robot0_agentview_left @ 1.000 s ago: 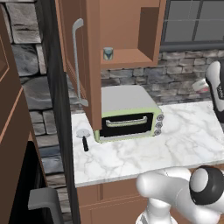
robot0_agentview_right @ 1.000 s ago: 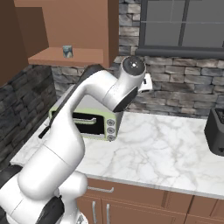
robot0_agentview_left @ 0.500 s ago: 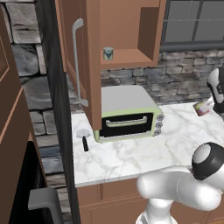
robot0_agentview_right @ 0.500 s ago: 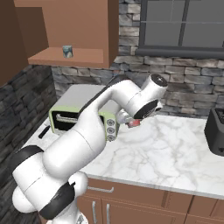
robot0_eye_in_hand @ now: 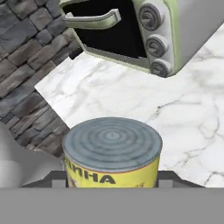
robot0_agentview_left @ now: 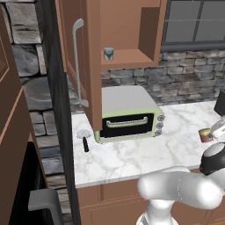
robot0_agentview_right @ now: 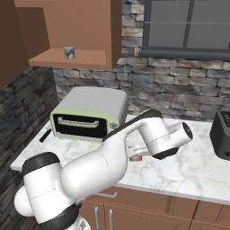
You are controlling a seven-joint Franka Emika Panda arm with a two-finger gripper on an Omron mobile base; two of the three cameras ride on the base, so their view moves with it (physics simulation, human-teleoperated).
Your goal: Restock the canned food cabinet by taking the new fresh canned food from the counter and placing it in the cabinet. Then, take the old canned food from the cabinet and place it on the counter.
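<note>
Two tins: one teal-grey on the cabinet shelf, one red-and-yellow low over the counter at the right.
New tin (robot0_agentview_left: pixel 108 54): stood upright on the shelf of the cabinet (robot0_agentview_left: pixel 127 59), near the shelf's front edge; also seen in the right base view (robot0_agentview_right: pixel 68 53).
Cabinet door (robot0_agentview_left: pixel 74 52): swung open to the left, its grey bar handle (robot0_agentview_left: pixel 78 61) facing out.
Old tin (robot0_eye_in_hand: pixel 112 158): seen from the hand camera close up, grey ribbed lid up, yellow label with black letters below; in the left base view (robot0_agentview_left: pixel 205 135) it is seen at the right, low over or on the counter, which of the two cannot be told.
Gripper (robot0_agentview_left: pixel 214 130): placed at the old tin; fingers are seen at both sides of the tin in the hand view, clamped on it.
Counter (robot0_agentview_left: pixel 132 158): white marble with grey veins, over brown base cupboards.
Toaster oven (robot0_agentview_left: pixel 128 113): green-fronted, set on the counter under the cabinet, left of the old tin and apart from it.
Toaster (robot0_agentview_right: pixel 221 134): dark, at the far right of the counter.
</note>
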